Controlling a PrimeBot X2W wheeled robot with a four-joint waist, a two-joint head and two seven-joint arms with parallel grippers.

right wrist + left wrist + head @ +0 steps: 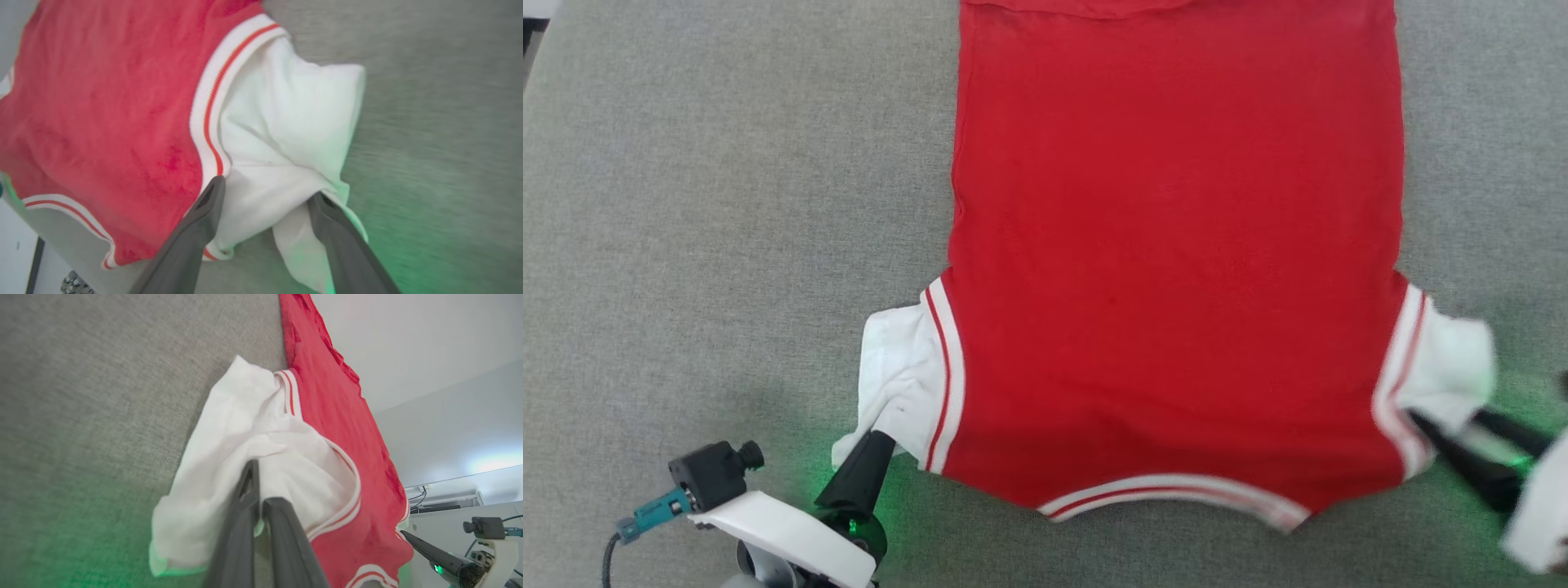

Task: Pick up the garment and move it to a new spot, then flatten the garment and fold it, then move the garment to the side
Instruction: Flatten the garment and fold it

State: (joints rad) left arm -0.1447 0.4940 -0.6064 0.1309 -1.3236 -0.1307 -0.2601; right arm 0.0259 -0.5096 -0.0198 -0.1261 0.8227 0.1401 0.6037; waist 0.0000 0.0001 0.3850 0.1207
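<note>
Clamped together, the left jaws pinch the lower corner of the white left sleeve. In the left wrist view the two dark fingers meet with a fold of white cloth caught between them. The right jaws stand wide apart and hold nothing, with the white right sleeve lying loose between their fingers.

The garment lies spread on the grey worktop, red body flat, its striped neck band nearest the robot and its hem running off the far edge of the head view. The body looks smooth, but both sleeve ends are bunched and creased.

The sleeves are the outermost parts of the top, so they are probably being held to draw the cloth sideways and flatten it. A grip there would stretch the shoulders without disturbing the body. With one side pinched and the other free, the flattening step seems under way and the fold not yet begun.

The left arm comes in low from the lower left of the head view, fingers angled up and right toward the sleeve corner. The right arm reaches in from the lower right edge — blurred there — with its fingers pointing up and left. A green glow falls on the worktop beside each wrist.
</note>
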